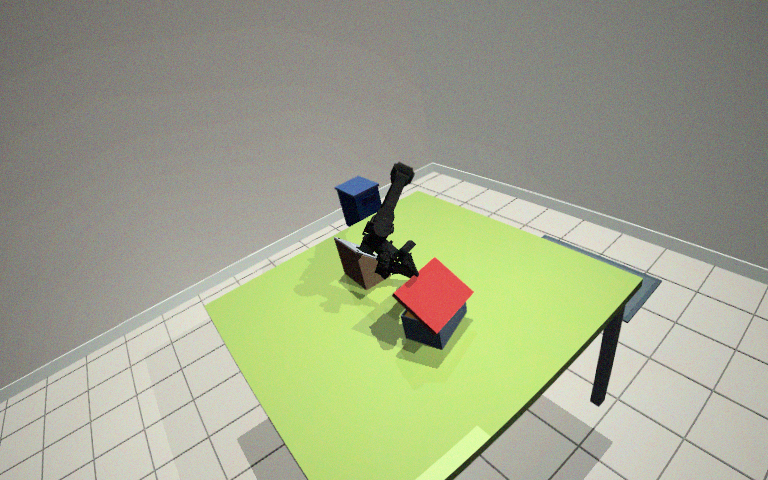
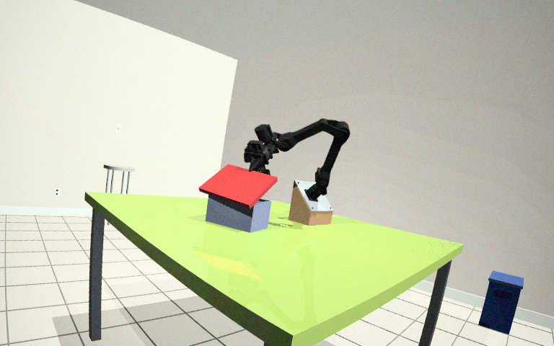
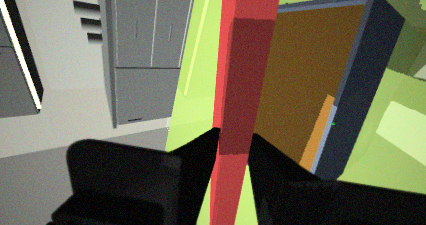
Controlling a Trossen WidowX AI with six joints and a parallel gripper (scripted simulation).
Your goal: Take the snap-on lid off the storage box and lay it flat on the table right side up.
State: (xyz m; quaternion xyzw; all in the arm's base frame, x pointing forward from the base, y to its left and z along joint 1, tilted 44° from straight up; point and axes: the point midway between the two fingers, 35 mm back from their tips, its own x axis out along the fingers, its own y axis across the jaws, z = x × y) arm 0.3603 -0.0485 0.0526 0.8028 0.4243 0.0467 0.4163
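The red lid (image 1: 434, 293) (image 2: 238, 186) is tilted over the blue-grey storage box (image 1: 439, 334) (image 2: 234, 216). Its edge on the arm's side is lifted and the opposite edge still lies low over the box. My gripper (image 1: 411, 271) (image 2: 262, 170) (image 3: 234, 136) is shut on the lifted rim of the lid, which shows in the wrist view (image 3: 240, 60) as a red strip between the black fingers. The wrist view also shows the box's open brown inside (image 3: 305, 75) and its dark wall (image 3: 367, 70). The box stands on the green table (image 1: 317, 386) (image 2: 314, 274).
The arm's brown wedge base (image 1: 355, 266) (image 2: 308, 210) stands on the table behind the box. A blue bin (image 1: 358, 199) (image 2: 500, 300) stands on the floor beyond the table. A stool (image 2: 119, 169) stands by the wall. A grey cabinet (image 3: 145, 50) shows in the wrist view.
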